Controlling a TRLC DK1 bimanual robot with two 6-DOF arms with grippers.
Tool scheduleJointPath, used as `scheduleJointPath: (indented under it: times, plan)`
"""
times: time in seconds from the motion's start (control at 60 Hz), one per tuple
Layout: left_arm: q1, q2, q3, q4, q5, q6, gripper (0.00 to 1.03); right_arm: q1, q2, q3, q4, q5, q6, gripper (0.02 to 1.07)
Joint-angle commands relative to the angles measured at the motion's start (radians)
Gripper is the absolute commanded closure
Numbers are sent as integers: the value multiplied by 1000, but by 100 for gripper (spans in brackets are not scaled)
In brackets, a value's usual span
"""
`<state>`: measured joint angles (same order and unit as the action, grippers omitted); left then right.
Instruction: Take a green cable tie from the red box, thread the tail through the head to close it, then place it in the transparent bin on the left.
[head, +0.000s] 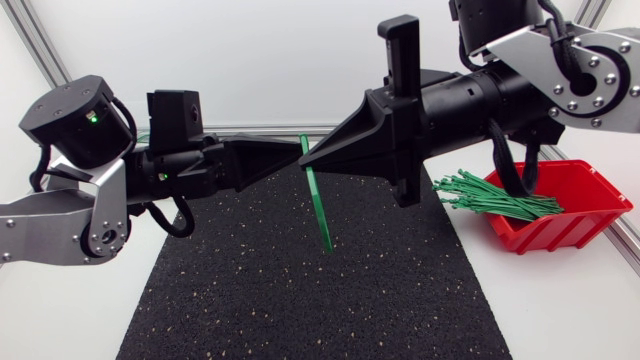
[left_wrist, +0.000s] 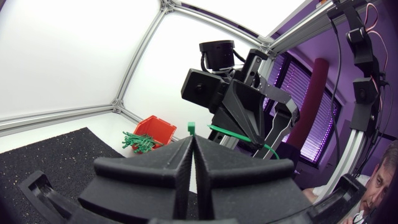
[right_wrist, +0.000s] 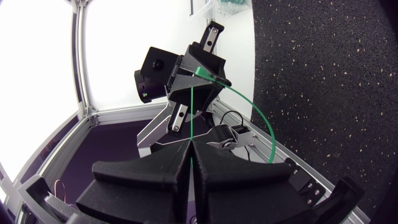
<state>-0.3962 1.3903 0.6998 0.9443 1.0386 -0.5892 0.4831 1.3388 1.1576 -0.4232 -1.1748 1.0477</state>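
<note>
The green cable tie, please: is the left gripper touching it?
Touching. In the left wrist view the left gripper is shut, and the head of the green cable tie pokes out from between its fingertips.

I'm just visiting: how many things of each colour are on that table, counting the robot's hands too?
Black: 3, the left hand, the right hand and the mat.
Green: 1 cable tie pinched by both hands, plus a heap of ties too tangled to count.
Red: 1, the box.
Total: 5, heap aside.
</note>
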Motion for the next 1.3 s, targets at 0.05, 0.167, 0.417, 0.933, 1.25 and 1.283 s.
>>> scheduleJointPath:
  times: [0.05,0.167,0.417,0.933,1.25,1.283]
  plan:
    - [-9,13,-17,21,-3,17,100,6,10,22,-6,-2,20,102]
    - [-10,10,-16,21,-3,15,100,6,23,24,0,-2,20,102]
    - [-13,3,-16,21,-5,14,100,3,45,25,9,-2,20,102]
    - [-10,7,-17,21,-8,15,100,-6,8,27,12,0,18,102]
    - [-10,9,-16,21,-17,17,100,-9,3,13,12,0,18,102]
    - [-10,9,-16,21,-17,17,100,-9,0,11,12,0,18,102]
